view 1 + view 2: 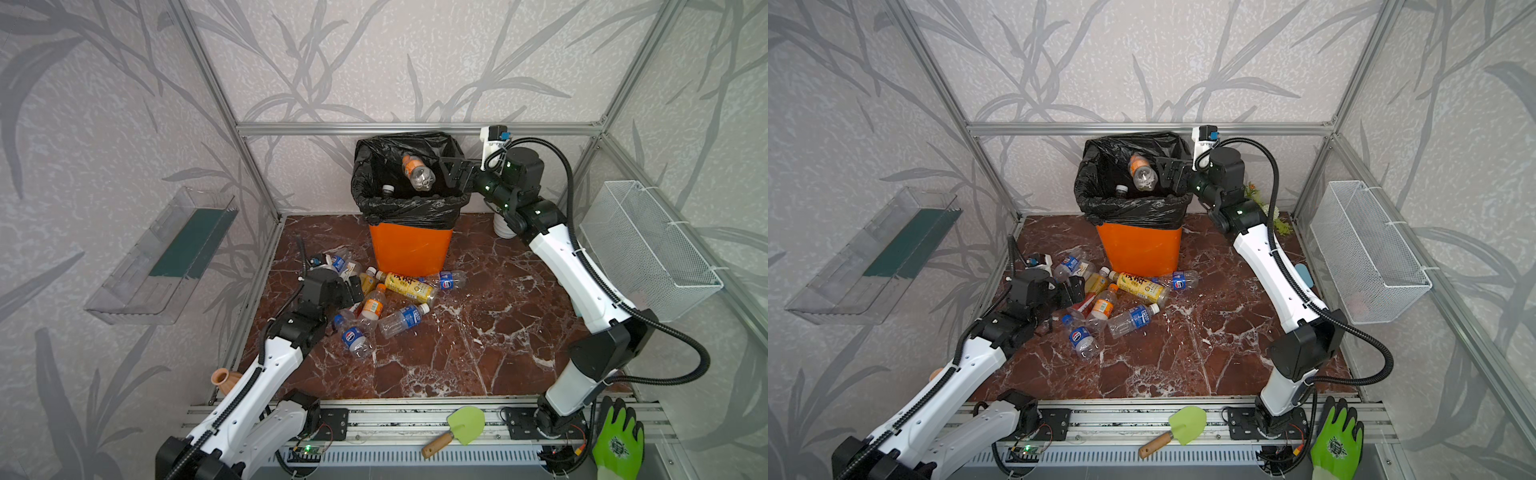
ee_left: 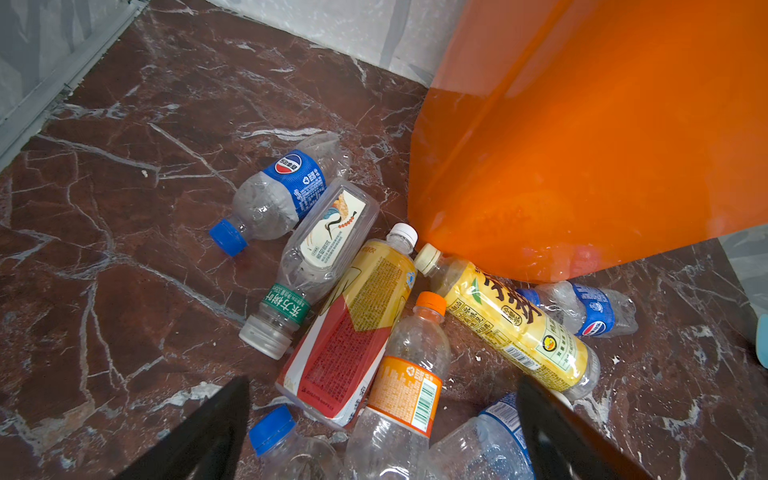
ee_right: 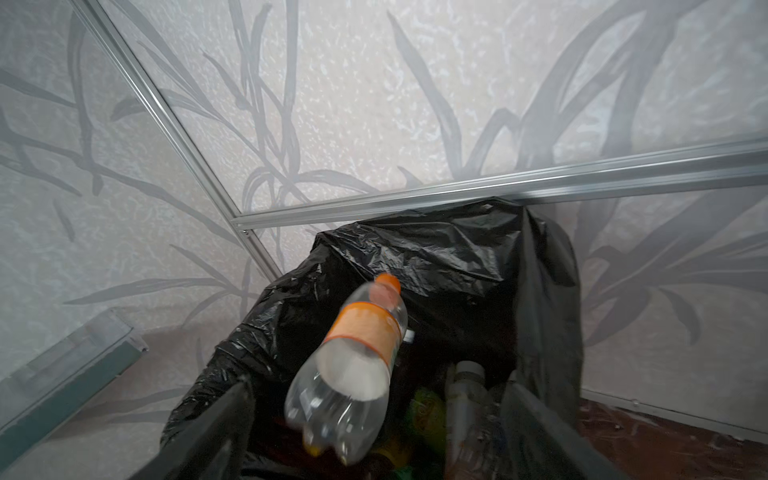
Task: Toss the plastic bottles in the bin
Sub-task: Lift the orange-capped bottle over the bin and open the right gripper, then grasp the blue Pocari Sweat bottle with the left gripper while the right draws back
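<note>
Over the bin [image 1: 409, 249], the right gripper [image 1: 448, 172] stands spread, empty — an orange-labelled bottle [image 1: 417, 171] loose and tilted inside the rim. Best keep clear till it lands; left gripper [image 1: 353, 291] gapes over the floor bottles [image 1: 409, 286].

A clear tray [image 1: 162, 257] is mounted on the left wall, and a wire basket [image 1: 648, 245] on the right. A terracotta vase [image 1: 224, 379] is seen near left. A green trowel [image 1: 467, 422] is laid on the near rail [image 1: 395, 417], with a green glove [image 1: 617, 440] to its right.
</note>
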Available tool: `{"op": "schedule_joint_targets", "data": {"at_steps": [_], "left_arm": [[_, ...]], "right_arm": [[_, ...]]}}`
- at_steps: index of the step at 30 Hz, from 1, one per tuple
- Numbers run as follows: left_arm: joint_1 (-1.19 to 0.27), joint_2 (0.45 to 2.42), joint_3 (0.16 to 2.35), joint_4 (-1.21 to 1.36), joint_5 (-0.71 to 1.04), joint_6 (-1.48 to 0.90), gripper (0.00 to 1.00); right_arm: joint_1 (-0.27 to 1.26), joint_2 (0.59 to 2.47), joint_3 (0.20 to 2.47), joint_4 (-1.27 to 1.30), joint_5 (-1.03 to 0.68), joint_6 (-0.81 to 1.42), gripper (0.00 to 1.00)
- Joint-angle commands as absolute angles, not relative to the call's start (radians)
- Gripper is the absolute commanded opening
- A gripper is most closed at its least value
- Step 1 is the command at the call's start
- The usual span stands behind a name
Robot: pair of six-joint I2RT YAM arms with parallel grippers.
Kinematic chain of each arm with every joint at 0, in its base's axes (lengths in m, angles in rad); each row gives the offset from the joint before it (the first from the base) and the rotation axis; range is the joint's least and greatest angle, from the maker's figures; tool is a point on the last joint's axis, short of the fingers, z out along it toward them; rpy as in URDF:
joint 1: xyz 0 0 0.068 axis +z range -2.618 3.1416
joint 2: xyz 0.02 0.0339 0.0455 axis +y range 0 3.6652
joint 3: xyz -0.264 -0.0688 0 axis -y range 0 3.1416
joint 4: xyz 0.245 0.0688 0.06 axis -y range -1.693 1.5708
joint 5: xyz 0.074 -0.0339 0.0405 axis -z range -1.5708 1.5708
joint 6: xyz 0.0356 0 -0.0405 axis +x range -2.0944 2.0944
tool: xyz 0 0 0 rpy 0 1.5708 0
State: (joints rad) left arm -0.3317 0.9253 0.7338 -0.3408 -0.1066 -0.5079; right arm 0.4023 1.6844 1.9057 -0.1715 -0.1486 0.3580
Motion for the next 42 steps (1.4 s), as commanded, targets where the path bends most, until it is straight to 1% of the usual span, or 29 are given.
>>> {"op": "schedule_joint_targets", "data": {"at_steps": [1, 8, 12, 15, 18, 20, 22, 26, 30, 34, 42], "left_arm": [[-0.330, 0.919, 0.774, -0.347, -0.080, -0.477, 0.99], [-0.338, 0.895, 0.770, -0.325, -0.032, -0.431, 0.99], [-0.371, 0.893, 0.764, -0.339, 0.037, -0.341, 0.97], [-0.424, 0.906, 0.767, -0.383, 0.058, -0.274, 0.95], [-0.510, 0.932, 0.771, -0.419, 0.040, -0.207, 0.95], [-0.565, 0.962, 0.780, -0.433, 0.029, -0.180, 0.95], [-0.619, 1.008, 0.791, -0.439, 0.026, -0.159, 0.94], [-0.726, 1.119, 0.821, -0.461, 0.002, -0.109, 0.94], [-0.803, 1.254, 0.873, -0.510, -0.054, -0.064, 0.92], [-0.808, 1.350, 0.902, -0.515, -0.043, -0.034, 0.91], [-0.808, 1.489, 0.968, -0.536, -0.082, 0.013, 0.91]], "right_arm": [[0.399, 1.548, 1.861, -0.164, -0.084, 0.291, 0.96], [0.359, 1.344, 1.545, -0.082, -0.061, 0.305, 0.96], [0.339, 1.189, 1.241, 0.008, -0.030, 0.348, 0.98], [0.302, 1.077, 1.015, 0.028, 0.017, 0.413, 0.98], [0.238, 0.981, 0.824, 0.020, 0.007, 0.511, 0.98], [0.213, 0.914, 0.730, 0.005, 0.012, 0.559, 0.98], [0.203, 0.841, 0.639, -0.004, 0.054, 0.598, 0.98], [0.179, 0.738, 0.533, -0.005, 0.092, 0.669, 0.99], [0.151, 0.719, 0.503, -0.025, 0.062, 0.700, 0.99], [0.146, 0.727, 0.478, 0.006, 0.049, 0.736, 0.99], [0.143, 0.755, 0.466, 0.046, 0.038, 0.752, 0.99]]}}
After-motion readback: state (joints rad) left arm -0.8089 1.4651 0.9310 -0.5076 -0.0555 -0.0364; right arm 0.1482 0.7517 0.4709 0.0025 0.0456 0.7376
